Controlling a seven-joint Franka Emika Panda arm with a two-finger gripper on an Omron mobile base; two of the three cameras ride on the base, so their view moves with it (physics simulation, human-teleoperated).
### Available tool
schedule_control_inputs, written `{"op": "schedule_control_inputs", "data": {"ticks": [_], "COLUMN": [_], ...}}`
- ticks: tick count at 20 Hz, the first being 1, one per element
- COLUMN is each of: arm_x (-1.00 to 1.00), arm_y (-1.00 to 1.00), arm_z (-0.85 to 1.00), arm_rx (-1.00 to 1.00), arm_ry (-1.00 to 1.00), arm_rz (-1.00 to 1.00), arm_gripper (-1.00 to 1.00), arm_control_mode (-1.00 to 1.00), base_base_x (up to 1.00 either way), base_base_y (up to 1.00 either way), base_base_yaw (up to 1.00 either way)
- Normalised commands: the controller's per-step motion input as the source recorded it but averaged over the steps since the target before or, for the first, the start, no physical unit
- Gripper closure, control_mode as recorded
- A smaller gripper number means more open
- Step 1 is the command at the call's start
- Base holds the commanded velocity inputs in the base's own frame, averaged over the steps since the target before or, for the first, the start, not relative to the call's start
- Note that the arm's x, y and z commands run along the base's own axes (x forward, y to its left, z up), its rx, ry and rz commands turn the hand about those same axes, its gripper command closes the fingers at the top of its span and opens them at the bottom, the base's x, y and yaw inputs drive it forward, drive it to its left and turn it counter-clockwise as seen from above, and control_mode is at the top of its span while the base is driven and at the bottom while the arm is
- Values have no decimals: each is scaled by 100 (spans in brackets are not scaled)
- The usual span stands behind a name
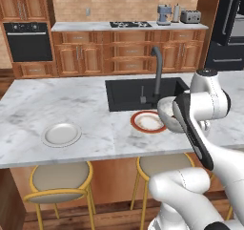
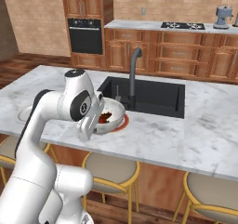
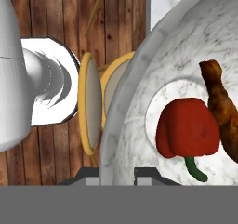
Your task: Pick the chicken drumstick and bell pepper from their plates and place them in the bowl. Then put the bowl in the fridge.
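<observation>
The end effector [image 3: 117, 177] grips the near rim of the bowl [image 3: 139, 102], one finger tip on each side of the wall at the bottom of the hand view. Inside the bowl lie the bell pepper [image 3: 186, 128], red with a short green stem, and the chicken drumstick [image 3: 222, 104], brown and glossy, touching the pepper's side. In the base views the bowl [image 1: 167, 110] is held over the marble worktop [image 1: 71, 105], just above the orange-rimmed plate [image 1: 147, 122], in front of the black sink [image 1: 128, 93] and its dark faucet [image 1: 157, 71]. The plain white-grey plate [image 1: 61, 134] sits bare, well apart on the other side of the worktop. From the right base view the bowl [image 2: 114, 112] shows red and brown contents behind the robot's forearm. The black fridge [image 1: 231, 28] stands at the far end of the kitchen, one of its doors open. No writing, label or brand mark is legible on anything. Yellow-framed stools [image 1: 59, 181] stand under the worktop's near edge.
</observation>
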Motion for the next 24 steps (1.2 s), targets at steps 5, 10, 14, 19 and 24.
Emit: {"op": "schedule_control_inputs", "data": {"ticks": [5, 10, 14, 19, 24], "arm_x": [0, 0, 0, 0, 0], "arm_y": [0, 0, 0, 0, 0], "arm_z": [0, 0, 0, 0, 0], "arm_rx": [0, 0, 0, 0, 0], "arm_ry": [0, 0, 0, 0, 0], "arm_rz": [0, 0, 0, 0, 0], "arm_gripper": [100, 100, 100, 100, 100], "arm_control_mode": [100, 100, 100, 100, 100], "base_base_x": [-5, -46, -54, -9, 4], "base_base_y": [0, -20, -37, -22, -10], "base_base_yaw": [0, -1, -5, -54, -77]}}
